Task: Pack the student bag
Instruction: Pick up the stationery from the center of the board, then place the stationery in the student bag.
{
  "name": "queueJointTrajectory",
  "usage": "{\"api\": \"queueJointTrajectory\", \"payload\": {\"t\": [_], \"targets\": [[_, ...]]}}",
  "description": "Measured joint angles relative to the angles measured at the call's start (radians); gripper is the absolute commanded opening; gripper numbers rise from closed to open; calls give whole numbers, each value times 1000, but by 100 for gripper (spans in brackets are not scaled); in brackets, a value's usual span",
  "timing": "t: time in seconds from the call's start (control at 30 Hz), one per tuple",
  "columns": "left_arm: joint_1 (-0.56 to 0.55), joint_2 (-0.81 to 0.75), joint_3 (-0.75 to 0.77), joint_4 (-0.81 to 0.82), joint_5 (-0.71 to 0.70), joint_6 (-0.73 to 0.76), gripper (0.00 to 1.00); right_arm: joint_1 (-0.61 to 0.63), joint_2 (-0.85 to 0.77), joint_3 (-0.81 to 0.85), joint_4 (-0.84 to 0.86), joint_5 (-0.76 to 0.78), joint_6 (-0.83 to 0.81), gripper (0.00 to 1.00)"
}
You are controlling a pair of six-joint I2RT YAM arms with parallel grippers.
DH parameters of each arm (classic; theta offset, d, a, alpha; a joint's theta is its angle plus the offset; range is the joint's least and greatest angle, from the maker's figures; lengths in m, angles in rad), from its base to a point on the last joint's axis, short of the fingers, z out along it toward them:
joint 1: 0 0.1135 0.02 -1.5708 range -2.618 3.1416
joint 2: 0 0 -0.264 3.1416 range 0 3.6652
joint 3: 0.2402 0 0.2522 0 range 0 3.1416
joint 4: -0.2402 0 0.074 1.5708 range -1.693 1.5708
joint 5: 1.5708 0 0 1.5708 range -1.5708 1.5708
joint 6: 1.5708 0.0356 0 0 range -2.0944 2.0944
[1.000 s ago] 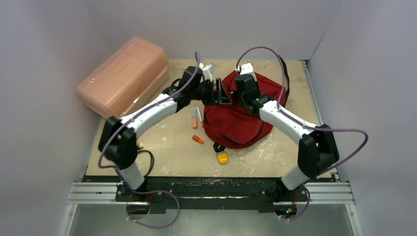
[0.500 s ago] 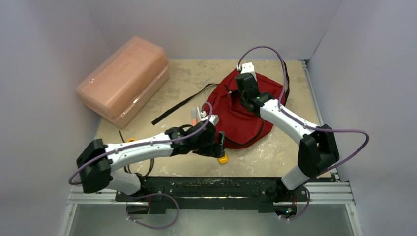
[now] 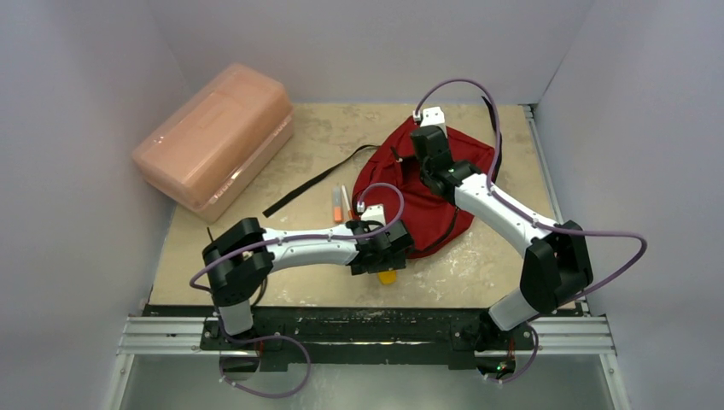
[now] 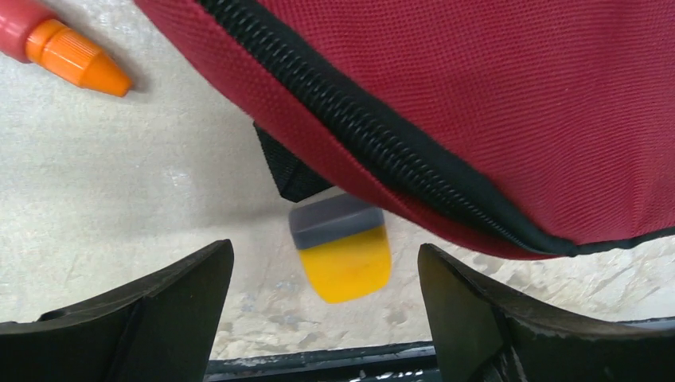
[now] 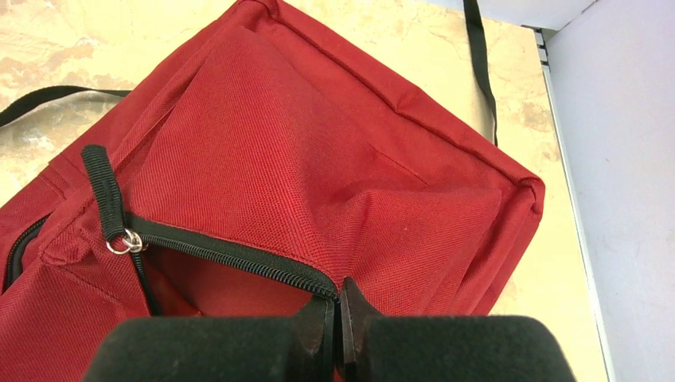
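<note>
— What is resting on the surface (image 3: 320,128)?
— A pink box (image 3: 213,141) is lying at the overhead view's upper left, and the red backpack (image 3: 418,209) is sitting right of centre.
— And the hands?
— The right hand (image 5: 338,318) is pinching the backpack's zipper edge, fully closed. The left hand (image 4: 325,255) is hovering spread wide at the backpack's lower edge, framing a yellow eraser (image 4: 342,267). A marker (image 4: 68,52) is lying nearby.

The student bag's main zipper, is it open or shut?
Partly open: on the student bag the zipper teeth stand apart, showing red lining.
</note>
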State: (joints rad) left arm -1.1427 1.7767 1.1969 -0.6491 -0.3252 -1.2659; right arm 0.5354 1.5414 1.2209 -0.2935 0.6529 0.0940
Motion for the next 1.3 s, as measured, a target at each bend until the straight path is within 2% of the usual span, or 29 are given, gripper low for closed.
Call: {"api": "queueJointTrajectory", "payload": {"t": [0.07, 0.23, 0.4, 0.53, 0.63, 0.7, 0.83, 0.97, 1.1, 1.17, 1.3], "targets": [[-6, 18, 19, -6, -7, -25, 83, 0, -3, 0, 0, -2, 0, 0], [-13, 55, 63, -39, -19, -71, 66, 0, -6, 0, 0, -16, 0, 0], [-18, 106, 95, -60, -7, -105, 59, 0, -9, 0, 0, -17, 0, 0], [-28, 150, 117, -88, 5, -116, 40, 0, -17, 0, 0, -17, 0, 0], [-33, 155, 131, -113, 0, -128, 32, 0, -19, 0, 0, -17, 0, 0], [-37, 149, 131, -140, -21, -128, 21, 0, -19, 0, 0, -17, 0, 0], [-39, 53, 94, -174, -53, -74, 14, 0, -19, 0, 0, -19, 0, 0], [-33, -224, -34, -50, 10, 96, 12, 0, -21, 0, 0, -34, 3, 0], [50, -463, -104, 178, 202, 256, 7, -1, -24, 0, 0, -49, 8, 0], [144, -495, -111, 301, 296, 288, 0, -2, -24, 0, 0, -66, 14, 0], [314, -391, -102, 534, 436, 279, 0, -4, -26, -1, 0, -95, 27, 0]]}}
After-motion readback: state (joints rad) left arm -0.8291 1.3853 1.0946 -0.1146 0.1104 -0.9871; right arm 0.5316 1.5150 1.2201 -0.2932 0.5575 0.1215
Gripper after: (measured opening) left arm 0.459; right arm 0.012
